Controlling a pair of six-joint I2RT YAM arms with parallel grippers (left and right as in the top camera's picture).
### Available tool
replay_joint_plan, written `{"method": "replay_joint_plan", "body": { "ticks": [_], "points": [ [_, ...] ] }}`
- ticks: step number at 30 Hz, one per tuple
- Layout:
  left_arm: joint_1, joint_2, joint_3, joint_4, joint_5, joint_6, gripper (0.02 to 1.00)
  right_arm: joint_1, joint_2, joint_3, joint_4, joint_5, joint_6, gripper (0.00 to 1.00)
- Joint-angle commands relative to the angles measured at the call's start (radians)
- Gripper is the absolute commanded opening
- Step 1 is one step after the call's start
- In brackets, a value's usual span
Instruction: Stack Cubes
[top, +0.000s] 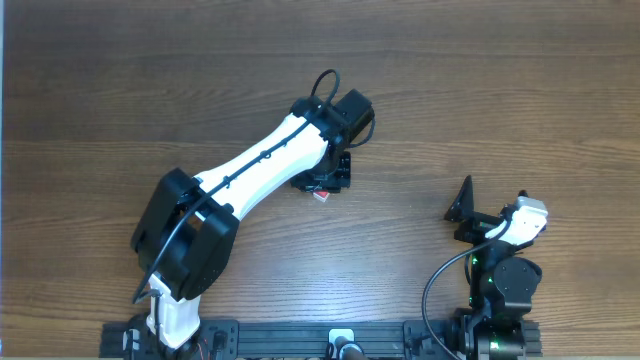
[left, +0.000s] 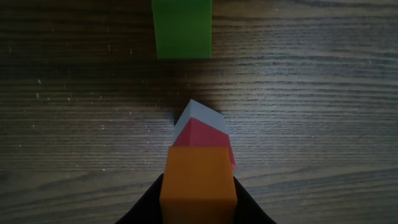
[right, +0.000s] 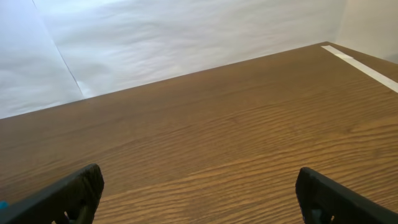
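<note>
- Left wrist view: the left gripper (left: 198, 208) is clamped on an orange cube (left: 198, 183), with a dark finger (left: 148, 213) pressed against each side of it.
- The orange cube sits over a red cube (left: 200, 138), which lies askew on a white cube (left: 200, 113). I cannot tell whether the orange one rests on the red one or hangs just above it.
- A green cube (left: 181, 28) lies on the table (left: 311, 124) by itself, apart from the pile and beyond it.
- In the top view, the left arm (top: 260, 165) stretches from its base at the lower left, up and to the right, to about the middle of the table. Its wrist is bent down over the pile.
- The right gripper (right: 199, 205) has its fingers (right: 78, 193) spread wide above the table.
- The right arm (top: 510, 275) is folded close to its base, well apart from the cubes.
</note>
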Motion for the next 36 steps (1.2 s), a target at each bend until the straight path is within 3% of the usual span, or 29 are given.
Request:
{"method": "replay_joint_plan", "body": {
  "ticks": [1, 36],
  "points": [
    [0.001, -0.040, 0.016, -0.003, 0.006, 0.034, 0.040, 0.003, -0.002, 0.005, -0.021, 0.017, -0.005, 0.993],
    [0.000, -0.019, 0.014, -0.006, 0.018, 0.052, 0.049, 0.003, -0.002, 0.005, -0.021, 0.017, -0.005, 0.991]
  ]
}}
